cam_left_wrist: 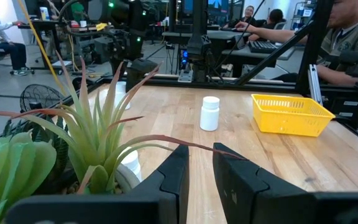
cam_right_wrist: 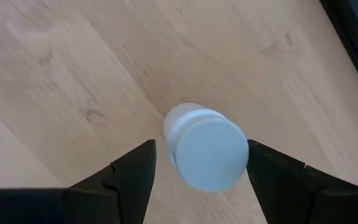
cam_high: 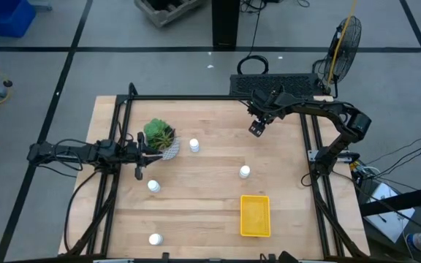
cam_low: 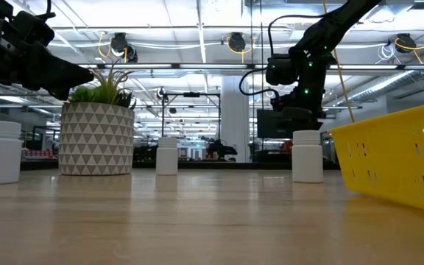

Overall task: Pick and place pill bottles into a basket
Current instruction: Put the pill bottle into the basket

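Four small white pill bottles stand upright on the wooden table: one beside the plant, one mid-table, one toward the left, and one near the front edge. A fifth bottle stands under my right gripper, which points down over it. The gripper is open, with one finger on each side of the cap. In the high view the gripper hides this bottle. The yellow tray lies at the front right, with nothing showing in it. My left gripper waits beside the plant, empty, with a narrow gap between its fingers.
A green plant in a white patterned pot stands at the left, right in front of my left gripper. Its leaves fill much of the left wrist view. Black frame rails run along the table's left, right and far edges. People sit at desks beyond the table.
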You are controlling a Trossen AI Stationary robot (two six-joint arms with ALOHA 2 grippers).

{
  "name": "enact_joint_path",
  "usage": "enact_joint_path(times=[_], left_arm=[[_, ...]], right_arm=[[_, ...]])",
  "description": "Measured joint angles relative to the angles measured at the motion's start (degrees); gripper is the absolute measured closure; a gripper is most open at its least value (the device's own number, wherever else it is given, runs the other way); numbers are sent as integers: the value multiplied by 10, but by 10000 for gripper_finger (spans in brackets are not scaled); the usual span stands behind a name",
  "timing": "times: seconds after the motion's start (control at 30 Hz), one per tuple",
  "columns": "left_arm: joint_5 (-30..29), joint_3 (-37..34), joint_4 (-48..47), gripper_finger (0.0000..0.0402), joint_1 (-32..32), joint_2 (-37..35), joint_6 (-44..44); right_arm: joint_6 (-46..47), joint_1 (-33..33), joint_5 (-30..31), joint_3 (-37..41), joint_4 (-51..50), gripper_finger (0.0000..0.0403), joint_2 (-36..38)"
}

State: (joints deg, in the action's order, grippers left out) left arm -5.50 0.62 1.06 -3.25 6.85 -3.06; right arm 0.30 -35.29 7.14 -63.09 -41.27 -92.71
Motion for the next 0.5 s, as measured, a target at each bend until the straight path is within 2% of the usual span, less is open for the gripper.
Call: enact_joint_path(times=[0.27,0.33,0.47,0.5], left_arm=[[0,0,0,325,0,0,0],[0,0,0,325,0,0,0],[0,0,0,325,0,0,0],[0,0,0,325,0,0,0]], right_arm=[[-1,0,0,0,4,171,0],[-1,0,-6,0,3,190,0],[-11,0,-26,0,4,260,1],[-14,0,-30,0,4,260,1]])
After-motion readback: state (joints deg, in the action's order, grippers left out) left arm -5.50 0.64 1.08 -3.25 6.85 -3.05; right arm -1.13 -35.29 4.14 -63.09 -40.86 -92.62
